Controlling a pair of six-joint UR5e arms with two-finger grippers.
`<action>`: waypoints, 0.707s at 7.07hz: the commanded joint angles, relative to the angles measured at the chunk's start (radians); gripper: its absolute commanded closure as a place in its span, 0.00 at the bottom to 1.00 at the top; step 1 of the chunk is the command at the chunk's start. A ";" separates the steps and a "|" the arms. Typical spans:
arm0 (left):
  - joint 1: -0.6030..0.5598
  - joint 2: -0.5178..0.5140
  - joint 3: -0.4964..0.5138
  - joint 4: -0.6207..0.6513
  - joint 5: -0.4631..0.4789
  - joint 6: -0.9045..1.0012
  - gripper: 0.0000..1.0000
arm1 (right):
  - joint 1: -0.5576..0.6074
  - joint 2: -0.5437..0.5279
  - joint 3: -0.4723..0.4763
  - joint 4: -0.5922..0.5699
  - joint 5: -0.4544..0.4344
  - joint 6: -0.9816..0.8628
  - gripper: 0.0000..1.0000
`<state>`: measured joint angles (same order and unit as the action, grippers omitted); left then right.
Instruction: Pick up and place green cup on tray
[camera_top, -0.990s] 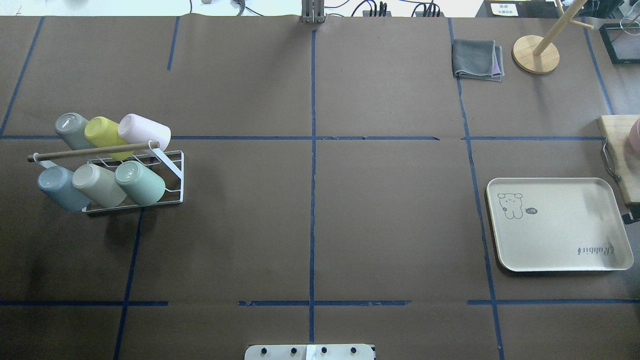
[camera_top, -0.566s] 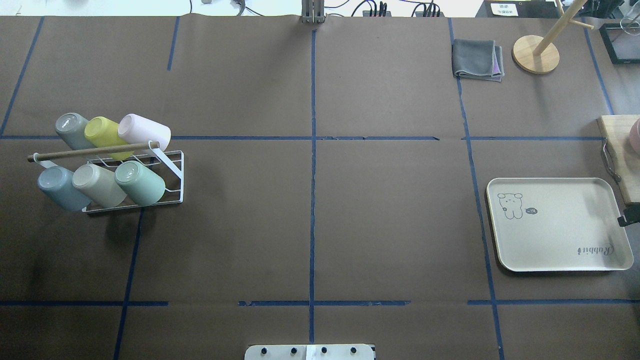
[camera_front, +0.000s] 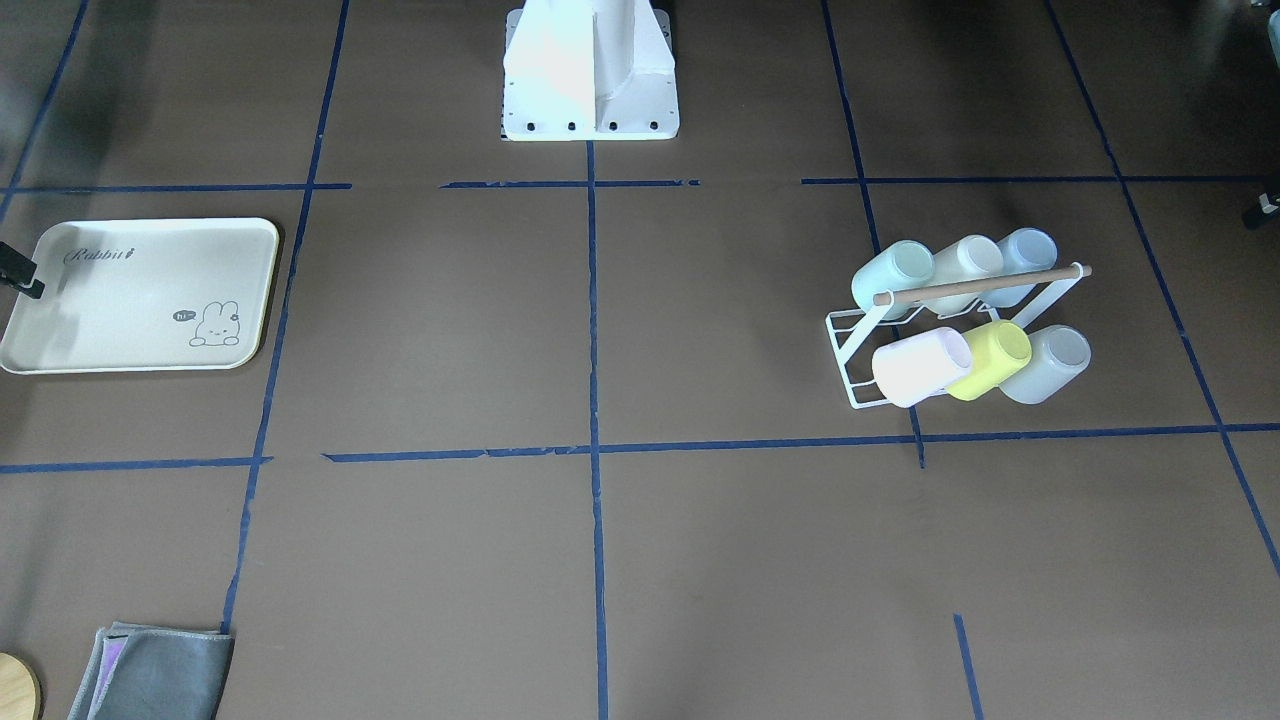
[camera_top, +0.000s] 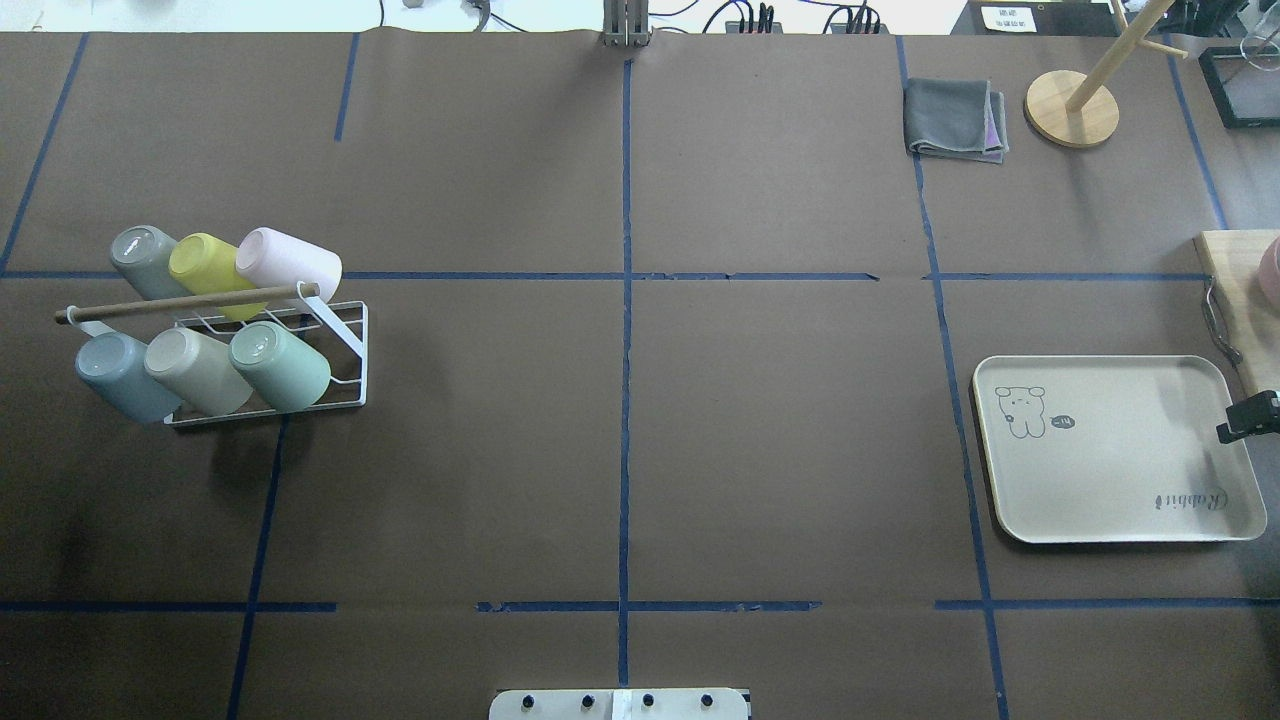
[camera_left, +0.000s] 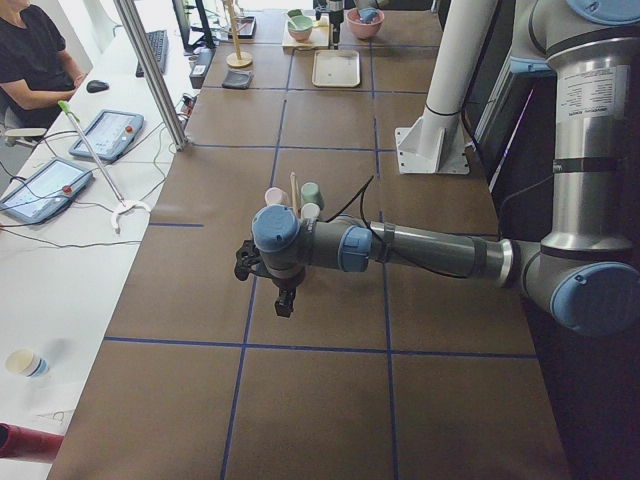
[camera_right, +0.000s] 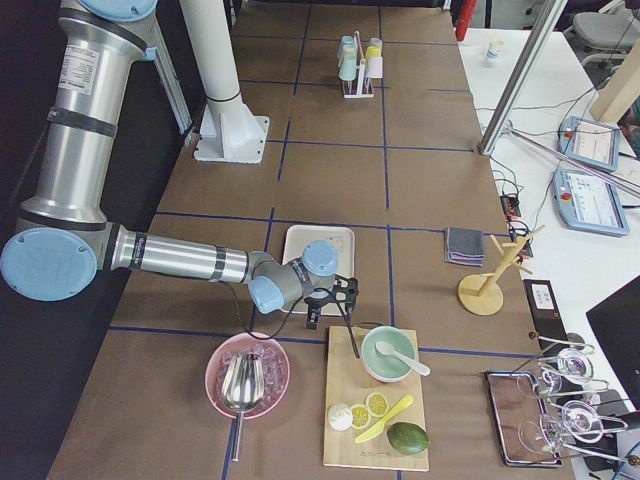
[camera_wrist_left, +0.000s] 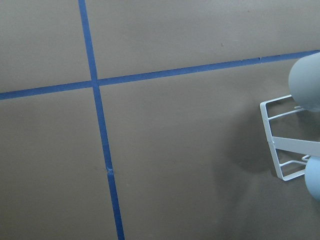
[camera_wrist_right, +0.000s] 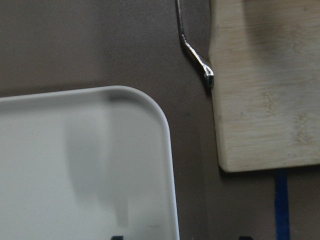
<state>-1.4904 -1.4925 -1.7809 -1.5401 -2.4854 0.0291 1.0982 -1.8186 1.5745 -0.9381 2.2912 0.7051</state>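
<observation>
The green cup (camera_top: 280, 365) lies tilted on a white wire rack (camera_top: 345, 350) at the table's left, at the right end of the near row. It also shows in the front-facing view (camera_front: 892, 275). The cream tray (camera_top: 1115, 450) lies flat at the right with nothing on it. My right gripper (camera_top: 1245, 418) hovers at the tray's right rim (camera_wrist_right: 167, 150), and its tips stand wide apart in the wrist view, so it is open and holds nothing. My left gripper (camera_left: 262, 285) hangs over bare table left of the rack, and it is open.
Other cups fill the rack, among them a yellow-green one (camera_top: 205, 262) and a pink one (camera_top: 290, 262). A wooden board (camera_top: 1240, 300) with a metal utensil (camera_top: 1220, 325) lies just beyond the tray. A grey cloth (camera_top: 955, 118) and a wooden stand (camera_top: 1072, 105) are at the far right.
The right gripper has come further into the overhead view from the right edge, now over the tray's right rim. Cups and tray have not moved.
</observation>
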 joint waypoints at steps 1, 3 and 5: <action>-0.001 0.000 0.001 0.000 0.000 0.000 0.00 | -0.015 0.001 -0.010 0.001 0.002 0.001 0.21; 0.001 0.000 0.002 0.000 0.000 0.000 0.00 | -0.020 0.001 -0.016 0.001 0.004 -0.001 0.27; 0.001 0.000 0.002 0.000 0.000 0.000 0.00 | -0.020 0.001 -0.024 0.001 0.004 -0.006 0.30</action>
<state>-1.4904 -1.4926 -1.7794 -1.5401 -2.4850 0.0298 1.0790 -1.8178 1.5546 -0.9373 2.2948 0.7026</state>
